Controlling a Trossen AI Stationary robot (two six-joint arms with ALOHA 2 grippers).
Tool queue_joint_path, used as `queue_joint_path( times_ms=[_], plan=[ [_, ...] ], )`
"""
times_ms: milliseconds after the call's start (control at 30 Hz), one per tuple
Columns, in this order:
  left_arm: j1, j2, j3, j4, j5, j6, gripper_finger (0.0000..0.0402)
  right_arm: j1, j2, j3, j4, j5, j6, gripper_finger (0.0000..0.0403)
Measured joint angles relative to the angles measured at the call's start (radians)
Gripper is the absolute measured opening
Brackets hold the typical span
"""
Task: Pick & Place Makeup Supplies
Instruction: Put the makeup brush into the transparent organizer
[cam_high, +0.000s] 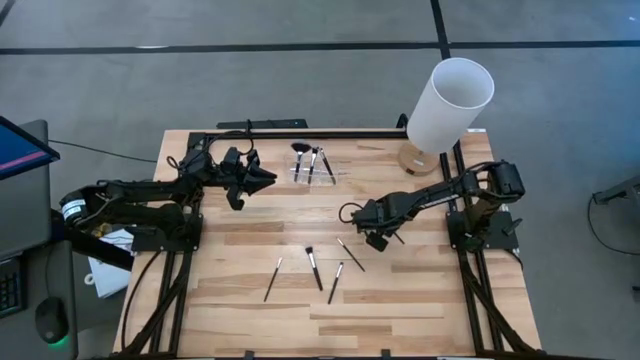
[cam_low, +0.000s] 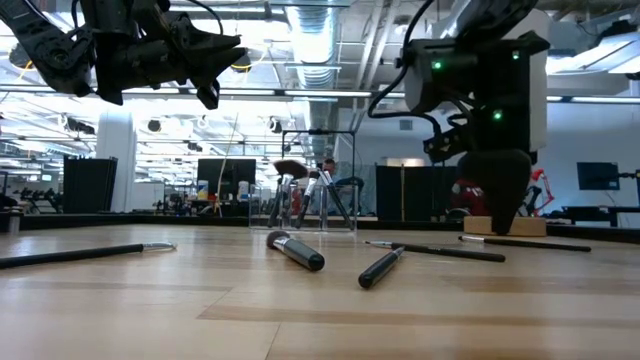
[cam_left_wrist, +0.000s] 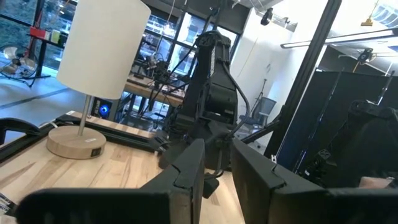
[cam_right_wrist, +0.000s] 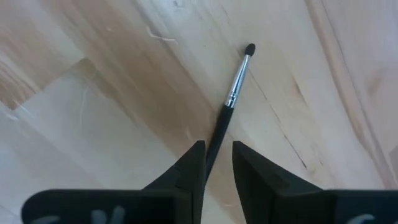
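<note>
Three slim black makeup brushes (cam_high: 313, 267) lie loose on the wooden table near its middle, and a fourth (cam_high: 350, 254) lies beside them. Several more stand in the clear holder (cam_high: 315, 165) at the far side. My right gripper (cam_high: 378, 240) points down at the table right of the middle, part open over one thin brush (cam_right_wrist: 233, 93). My left gripper (cam_high: 268, 178) hangs part open and empty above the table, left of the holder; the low view shows it high up (cam_low: 225, 45). My right gripper hovers over the brush's black handle (cam_right_wrist: 217, 134), coming from above and pointing down, with the fingers across the handle. The brush lies level on the wood, its small dark bristle tip (cam_right_wrist: 249, 48) pointing away from the fingers.
A tall white cylinder (cam_high: 450, 100) on a round wooden base (cam_high: 420, 160) stands at the far right corner. Black frame rails (cam_high: 330, 133) border the table. Bare wood lies along the near edge (cam_high: 330, 330).
</note>
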Motion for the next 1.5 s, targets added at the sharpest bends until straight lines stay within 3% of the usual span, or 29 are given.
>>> queue_joint_path(
  times_ms=[300,533,700,1200,1500],
  plan=[
    [0.000,0.000,0.000,0.000,0.002,0.000,0.0076,-0.036,-0.030,-0.012,-0.020,-0.002,0.009,0.0070],
    [0.000,0.000,-0.001,0.000,0.004,0.000,0.0076,-0.057,-0.248,-0.179,0.076,-0.029,0.115,0.0069],
    [0.000,0.000,-0.001,0.000,0.000,0.000,0.0076,-0.030,-0.350,-0.204,0.153,-0.028,0.205,0.0069],
    [0.000,0.000,-0.001,0.000,-0.007,-0.001,0.0076,-0.018,-0.154,-0.204,0.239,-0.054,0.187,0.0069],
    [0.000,0.000,-0.001,0.000,-0.007,0.000,0.0076,-0.023,-0.131,-0.203,0.241,-0.057,0.177,0.0069]
  ],
)
